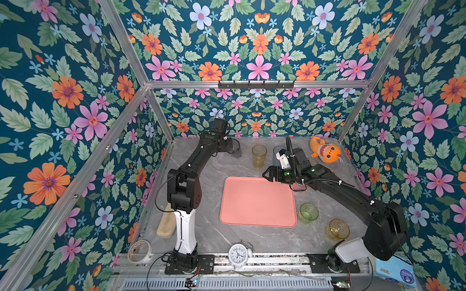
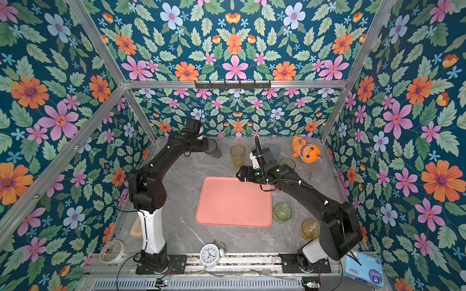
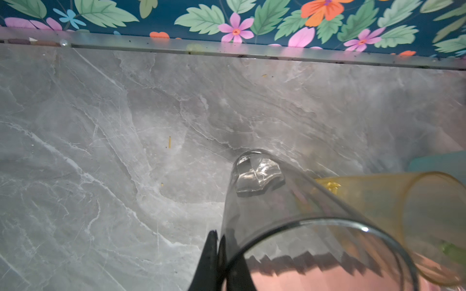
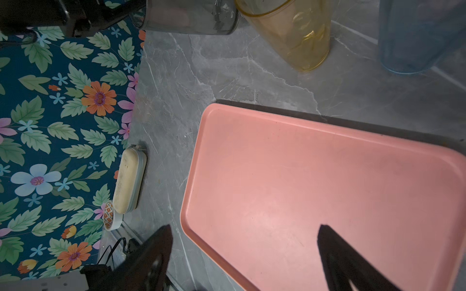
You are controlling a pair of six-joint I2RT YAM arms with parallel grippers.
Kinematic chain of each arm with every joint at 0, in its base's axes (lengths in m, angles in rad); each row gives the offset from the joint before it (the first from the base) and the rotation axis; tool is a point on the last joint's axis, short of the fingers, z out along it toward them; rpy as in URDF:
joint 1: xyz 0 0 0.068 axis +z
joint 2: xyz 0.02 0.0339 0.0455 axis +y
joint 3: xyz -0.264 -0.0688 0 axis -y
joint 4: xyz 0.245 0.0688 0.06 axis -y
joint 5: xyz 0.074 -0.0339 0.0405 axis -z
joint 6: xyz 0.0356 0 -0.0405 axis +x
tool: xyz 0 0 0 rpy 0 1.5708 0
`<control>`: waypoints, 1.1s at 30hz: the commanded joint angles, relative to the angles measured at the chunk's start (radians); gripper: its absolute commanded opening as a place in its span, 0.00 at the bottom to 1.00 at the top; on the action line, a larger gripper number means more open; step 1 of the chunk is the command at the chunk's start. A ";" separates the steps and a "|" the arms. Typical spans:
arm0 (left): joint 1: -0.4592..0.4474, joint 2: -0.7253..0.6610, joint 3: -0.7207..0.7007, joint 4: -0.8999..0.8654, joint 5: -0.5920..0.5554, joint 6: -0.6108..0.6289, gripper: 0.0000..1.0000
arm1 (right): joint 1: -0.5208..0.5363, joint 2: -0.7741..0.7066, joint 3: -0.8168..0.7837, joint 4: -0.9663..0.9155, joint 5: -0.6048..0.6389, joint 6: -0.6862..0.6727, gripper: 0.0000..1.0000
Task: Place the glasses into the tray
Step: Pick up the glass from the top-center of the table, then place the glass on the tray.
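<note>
Nearest, an amber glass (image 1: 337,229) and a green glass (image 1: 308,212) stand on the table (image 1: 201,226), just right of the tray (image 1: 257,201), which lies mid-table. The right claw (image 4: 244,226) hangs over the tray's far right corner, fingers wide apart and holding nothing. Beyond the tray, a tall yellow glass (image 1: 259,156) stands upright. At the far left, the left claw (image 3: 216,234) is pinched tight on the rim of a grey glass (image 3: 277,201).
</note>
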 commanded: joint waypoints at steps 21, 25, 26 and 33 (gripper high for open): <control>-0.147 -0.246 -0.117 -0.426 -0.058 0.038 0.00 | 0.002 -0.019 0.015 -0.032 0.046 -0.030 0.91; -0.156 -0.248 -0.166 -0.422 -0.049 0.034 0.00 | 0.000 -0.024 0.012 -0.035 0.049 -0.031 0.91; -0.158 -0.245 -0.174 -0.419 -0.048 0.036 0.00 | 0.000 -0.024 0.012 -0.036 0.049 -0.032 0.91; -0.158 -0.216 -0.216 -0.390 -0.053 0.046 0.00 | 0.001 -0.030 0.003 -0.039 0.052 -0.032 0.91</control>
